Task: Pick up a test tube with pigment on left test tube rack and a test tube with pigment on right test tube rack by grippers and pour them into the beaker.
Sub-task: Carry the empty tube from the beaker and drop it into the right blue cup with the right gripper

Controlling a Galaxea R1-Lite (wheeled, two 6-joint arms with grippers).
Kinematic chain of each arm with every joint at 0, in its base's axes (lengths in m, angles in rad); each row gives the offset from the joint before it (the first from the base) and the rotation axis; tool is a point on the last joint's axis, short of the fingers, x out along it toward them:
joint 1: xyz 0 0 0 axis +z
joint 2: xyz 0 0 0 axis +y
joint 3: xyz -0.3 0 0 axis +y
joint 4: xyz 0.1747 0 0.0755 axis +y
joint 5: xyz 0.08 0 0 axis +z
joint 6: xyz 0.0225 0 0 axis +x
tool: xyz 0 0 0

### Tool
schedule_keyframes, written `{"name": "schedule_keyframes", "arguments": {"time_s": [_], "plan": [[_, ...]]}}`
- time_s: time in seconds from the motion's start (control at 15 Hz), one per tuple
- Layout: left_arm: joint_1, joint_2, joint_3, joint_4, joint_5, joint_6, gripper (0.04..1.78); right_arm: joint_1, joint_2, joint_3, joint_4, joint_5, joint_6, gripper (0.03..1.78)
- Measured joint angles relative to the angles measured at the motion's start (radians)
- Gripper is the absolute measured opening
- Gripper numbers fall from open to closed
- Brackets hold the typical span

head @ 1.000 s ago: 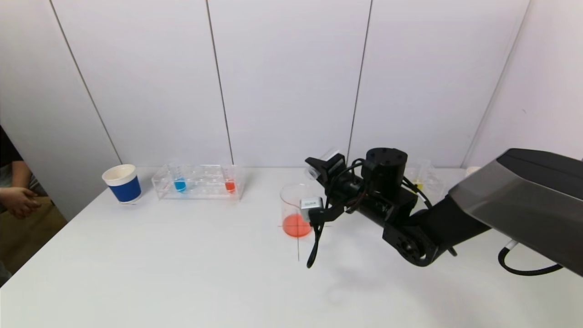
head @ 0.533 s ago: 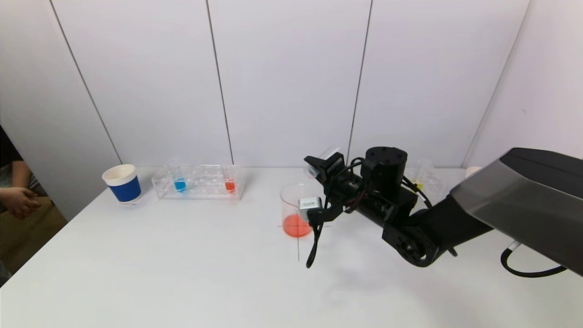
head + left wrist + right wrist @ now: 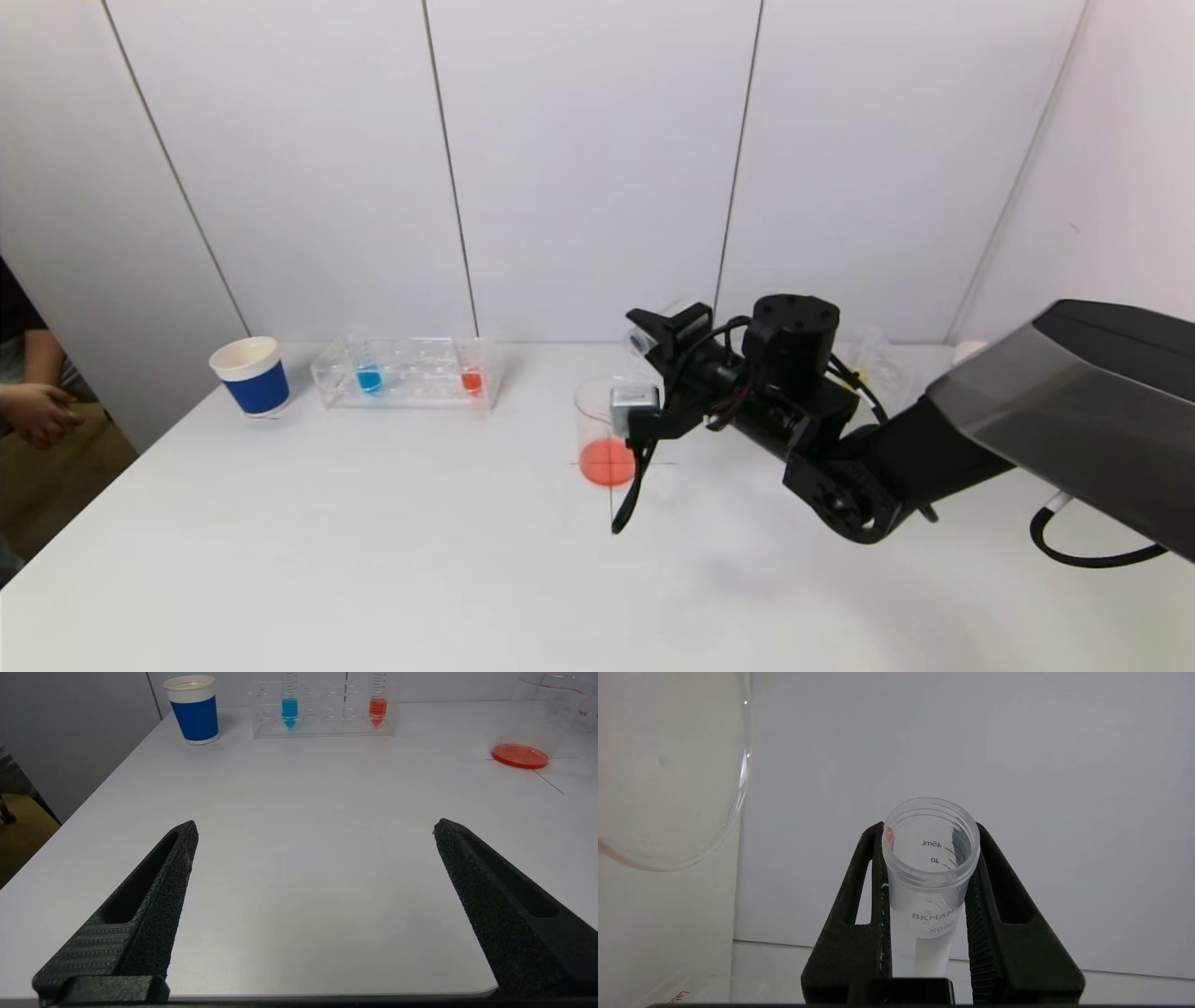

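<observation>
A glass beaker [image 3: 597, 411] with orange-red liquid at its bottom stands mid-table. My right gripper [image 3: 653, 331] is shut on a clear test tube [image 3: 665, 319], held tilted just above and behind the beaker's rim. In the right wrist view the tube [image 3: 930, 868] looks empty except for one red drop at its mouth, between the gripper's [image 3: 929, 827] fingers, with the beaker's rim [image 3: 738, 798] beside it. The left rack [image 3: 411, 373] holds a blue tube [image 3: 369, 378] and a red tube [image 3: 471, 380]. My left gripper [image 3: 313, 828] is open and empty, well above the table near its front edge.
A blue paper cup [image 3: 252, 378] stands left of the left rack. The right rack [image 3: 878, 359] is mostly hidden behind my right arm. A person's hands [image 3: 37, 411] show at the far left. A black cable [image 3: 630, 495] hangs from the right wrist beside the beaker.
My right gripper with the tube has risen slightly and turned a little. The hanging cable has swung left. The beaker and racks have not moved.
</observation>
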Motion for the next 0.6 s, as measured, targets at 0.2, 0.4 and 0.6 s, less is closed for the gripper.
{"name": "schedule_keyframes", "arguments": {"time_s": [0.2,0.4,0.6], "plan": [[0.000,0.000,0.000,0.000,0.000,0.000,1.76,0.000,-0.025,-0.011,-0.001,-0.029,0.156,0.51],[0.000,0.000,0.000,0.000,0.000,0.000,1.76,0.000,-0.054,-0.027,-0.002,-0.100,0.371,0.51],[0.000,0.000,0.000,0.000,0.000,0.000,1.76,0.005,-0.064,-0.050,-0.003,-0.152,0.601,0.51]]}}
